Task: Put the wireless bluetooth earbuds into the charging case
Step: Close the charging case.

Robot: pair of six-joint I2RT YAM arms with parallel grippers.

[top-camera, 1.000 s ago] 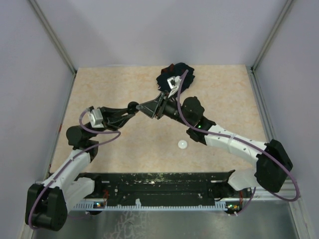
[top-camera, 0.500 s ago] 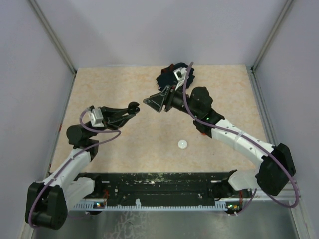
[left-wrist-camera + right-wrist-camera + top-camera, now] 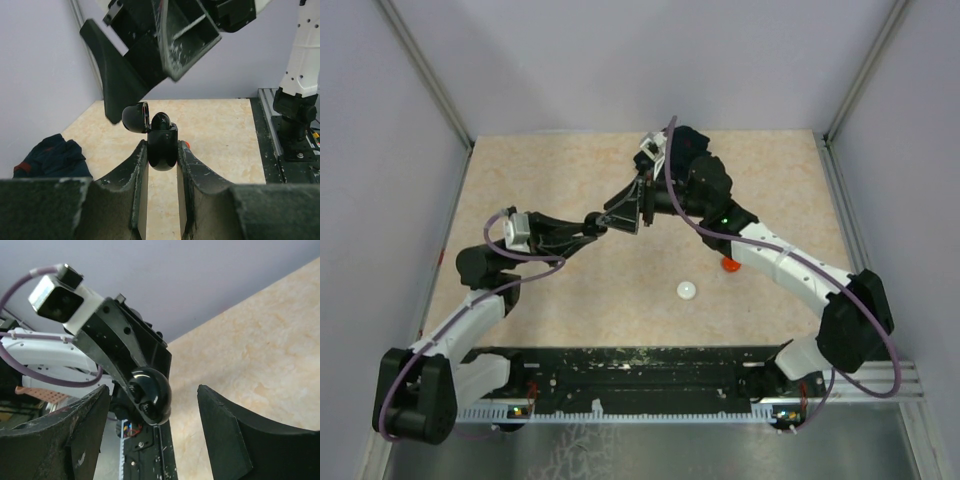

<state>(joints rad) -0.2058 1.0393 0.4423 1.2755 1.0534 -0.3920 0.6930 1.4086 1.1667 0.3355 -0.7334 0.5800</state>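
My left gripper (image 3: 594, 223) is shut on a black charging case (image 3: 162, 143) and holds it above the table with its lid (image 3: 135, 116) swung open. In the right wrist view the case (image 3: 150, 394) shows its open inside with two dark sockets. My right gripper (image 3: 626, 211) is open and empty, right at the case, with its fingers (image 3: 120, 80) just above and around the lid. In its own view the right gripper (image 3: 152, 392) stands with jaws wide on either side of the case. A black earbud shows seated in the open case.
A white round puck (image 3: 687, 290) lies on the table in front of the arms. An orange-red puck (image 3: 729, 265) lies beside the right forearm. A dark navy cloth (image 3: 50, 156) is bunched at the back of the table.
My right gripper pulled back from the case toward the cloth, then came back to it. My left gripper shifted slightly right with the case. The orange-red puck came into view.
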